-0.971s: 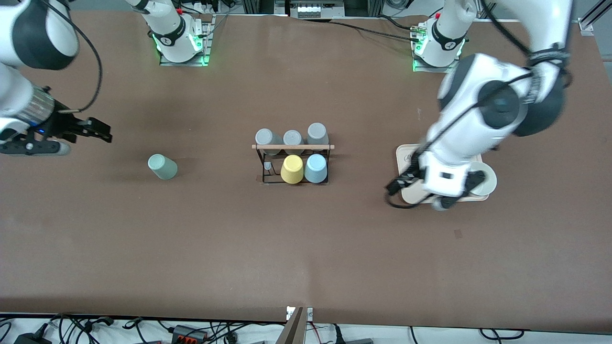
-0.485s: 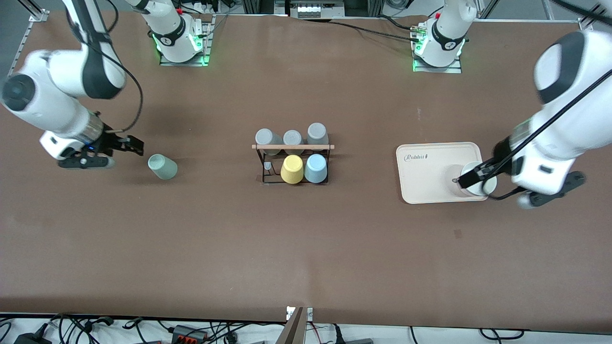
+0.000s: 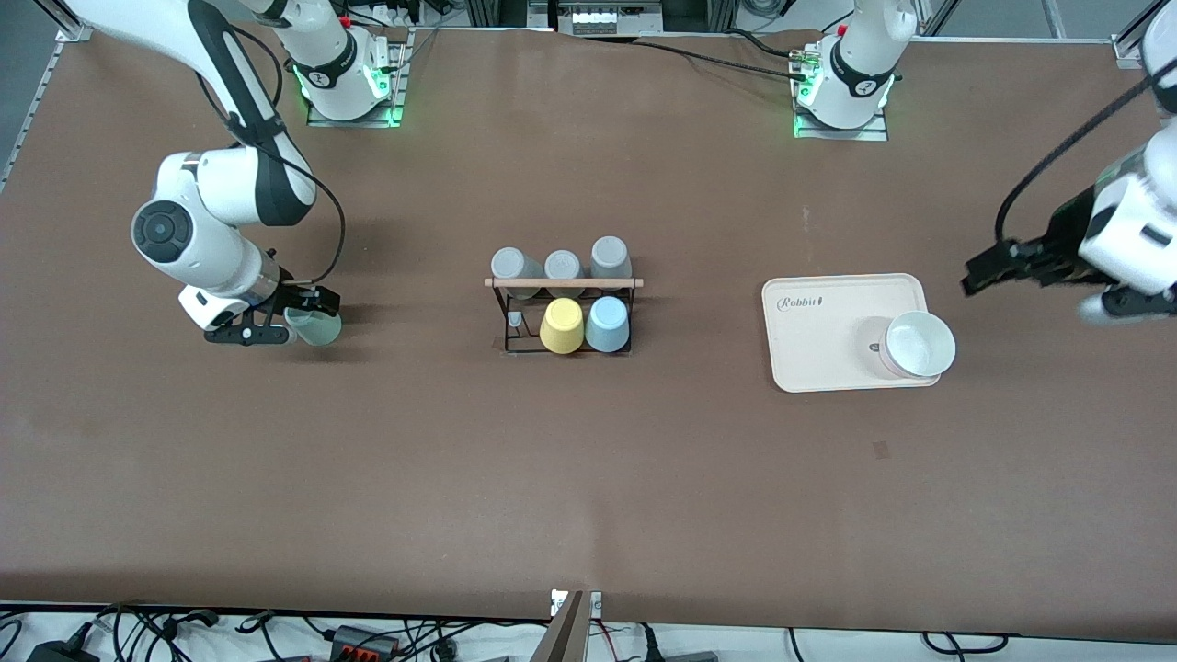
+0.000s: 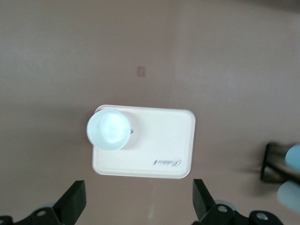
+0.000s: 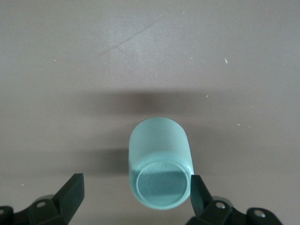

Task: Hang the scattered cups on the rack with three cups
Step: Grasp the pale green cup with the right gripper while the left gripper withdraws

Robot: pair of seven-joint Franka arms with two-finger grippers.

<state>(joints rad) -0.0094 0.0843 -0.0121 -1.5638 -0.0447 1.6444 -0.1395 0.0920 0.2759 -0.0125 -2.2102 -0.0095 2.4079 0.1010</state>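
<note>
Pickup of the mint cup (image 3: 317, 325) is in hand: it lies tipped over on the counter (image 3: 588, 478) toward the right arm's end, well apart from the rack (image 3: 563, 311). Right tool (image 3: 296, 319) is still coming down with released fingers above the cup; next it must go lower, then clench. Left tool (image 3: 1002, 267), released and empty, waits in the air near the tray (image 3: 828, 340).

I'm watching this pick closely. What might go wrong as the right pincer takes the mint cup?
The mint green cup lies on its side below the open right pincer fingers; one finger is coming down close to its rim, so closing unevenly may roll it away. The rack has one free peg beside the yellow cup, so hanging may bump it.
</note>
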